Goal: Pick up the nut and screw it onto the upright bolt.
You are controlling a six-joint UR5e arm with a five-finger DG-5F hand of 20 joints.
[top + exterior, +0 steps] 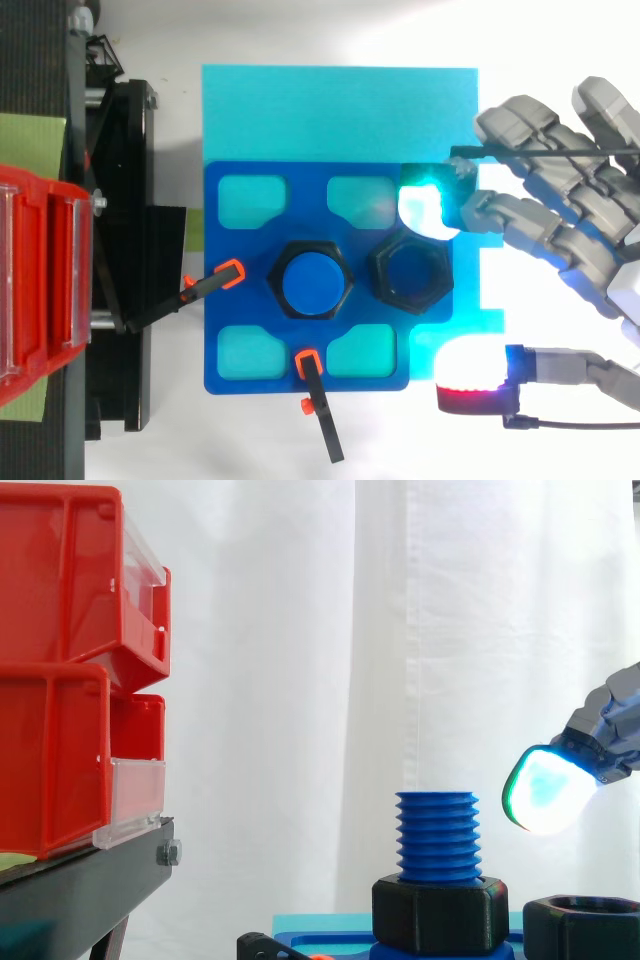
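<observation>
Open and empty, the robot hand (560,225) hovers by the loose black nut (379,270) lying just beside the upright blue bolt (313,281); a level pinch across opposite flats would likely serve best.

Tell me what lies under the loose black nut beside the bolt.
The nut rests on the blue plate, which shows dimly through its open bore. The plate directly beneath its black rim is covered, so that patch cannot be seen.
</observation>
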